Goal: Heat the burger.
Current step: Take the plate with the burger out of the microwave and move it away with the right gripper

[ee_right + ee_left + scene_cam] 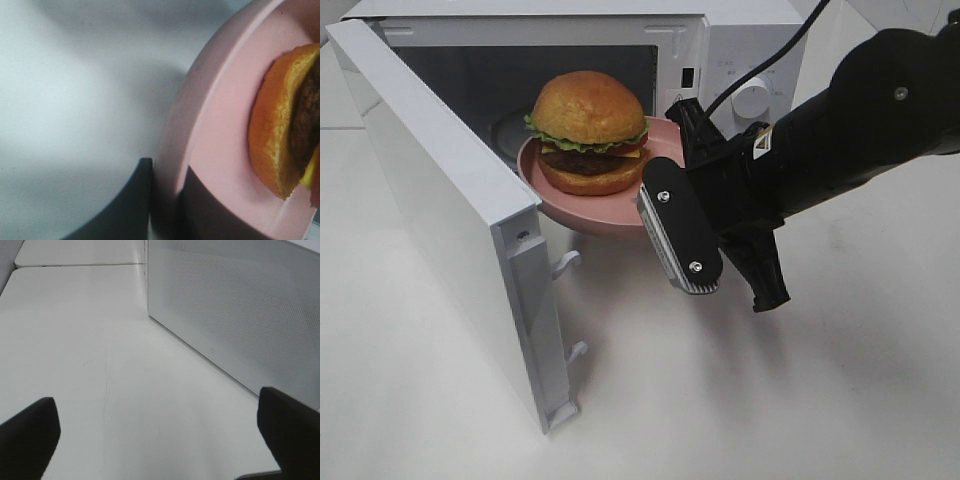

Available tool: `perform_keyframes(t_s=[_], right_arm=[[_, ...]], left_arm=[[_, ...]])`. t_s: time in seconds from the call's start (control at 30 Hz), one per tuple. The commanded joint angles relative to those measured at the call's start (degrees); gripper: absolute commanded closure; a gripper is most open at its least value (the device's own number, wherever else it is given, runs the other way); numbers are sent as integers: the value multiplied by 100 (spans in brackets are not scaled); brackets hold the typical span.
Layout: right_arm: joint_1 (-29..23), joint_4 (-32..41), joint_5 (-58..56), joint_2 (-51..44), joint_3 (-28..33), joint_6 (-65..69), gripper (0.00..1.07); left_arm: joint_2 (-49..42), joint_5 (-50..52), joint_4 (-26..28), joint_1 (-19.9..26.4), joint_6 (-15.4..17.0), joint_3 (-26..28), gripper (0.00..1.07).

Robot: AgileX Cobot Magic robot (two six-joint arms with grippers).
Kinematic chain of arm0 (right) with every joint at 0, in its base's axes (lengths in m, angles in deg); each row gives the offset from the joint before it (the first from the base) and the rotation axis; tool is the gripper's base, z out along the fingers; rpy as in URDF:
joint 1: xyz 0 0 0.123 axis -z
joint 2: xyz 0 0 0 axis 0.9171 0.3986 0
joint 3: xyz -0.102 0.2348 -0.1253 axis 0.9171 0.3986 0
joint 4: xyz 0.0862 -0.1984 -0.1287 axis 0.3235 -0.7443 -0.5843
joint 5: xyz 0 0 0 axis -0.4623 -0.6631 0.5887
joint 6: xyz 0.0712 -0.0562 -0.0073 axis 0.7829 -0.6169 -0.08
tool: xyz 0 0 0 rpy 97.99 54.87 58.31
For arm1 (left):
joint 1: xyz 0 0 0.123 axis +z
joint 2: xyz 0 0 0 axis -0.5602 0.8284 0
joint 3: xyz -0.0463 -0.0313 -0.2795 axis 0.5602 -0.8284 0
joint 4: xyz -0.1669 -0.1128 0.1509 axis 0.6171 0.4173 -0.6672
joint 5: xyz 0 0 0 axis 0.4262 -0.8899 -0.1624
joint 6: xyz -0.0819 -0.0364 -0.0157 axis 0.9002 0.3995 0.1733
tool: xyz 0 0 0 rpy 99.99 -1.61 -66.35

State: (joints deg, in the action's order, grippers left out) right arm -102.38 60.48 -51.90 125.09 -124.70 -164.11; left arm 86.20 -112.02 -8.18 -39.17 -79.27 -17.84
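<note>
Open and swung toward the viewer, the microwave door (pixel 450 215) fills the nine o'clock side of the high view and sits closest to the camera; behind it the white microwave (pixel 740 45) spans the twelve o'clock edge, its dark cavity exposed; its perforated side wall (pixel 235 310) also shows in the left wrist view. Everything stands on a plain white table (pixel 740 400).

Reaching in from three o'clock, the black right arm (pixel 860 130) ends in the right gripper (pixel 165 200); its jaws are closed narrowly on the rim of the pink plate (pixel 560 205), one finger above the rim and one below, as the right wrist view shows. That plate is held level at the mouth of the cavity, partly inside and partly over the table; whether it touches the cavity floor cannot be told.

On the plate sits the burger (pixel 588 132), upright at the centre of the high view, golden bun on top, lettuce and dark patty beneath.

Only the two dark fingertips of the left gripper (pixel 160 435) show, in its own wrist view; they stand wide apart, holding nothing, above bare table beside the microwave.

Judged from this, the door is open and the burger is at the threshold; what appears left is drawing the plate fully out and releasing it.
</note>
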Motion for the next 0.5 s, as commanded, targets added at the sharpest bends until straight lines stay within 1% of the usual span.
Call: perform_keyframes(t_s=[0.03,0.23,0.3,0.5], right_arm=[[34,74,401,-275,115,-97,107],[23,-206,418,-533,435,74,107],[17,-458,441,-751,665,418,107],[17,-504,424,-1112,940,521,107]], left_arm=[[-109,0,17,11,40,-17,6],[-109,0,17,11,40,-17,6],[-109,0,17,11,40,-17,6],[-109,0,17,11,40,-17,6]])
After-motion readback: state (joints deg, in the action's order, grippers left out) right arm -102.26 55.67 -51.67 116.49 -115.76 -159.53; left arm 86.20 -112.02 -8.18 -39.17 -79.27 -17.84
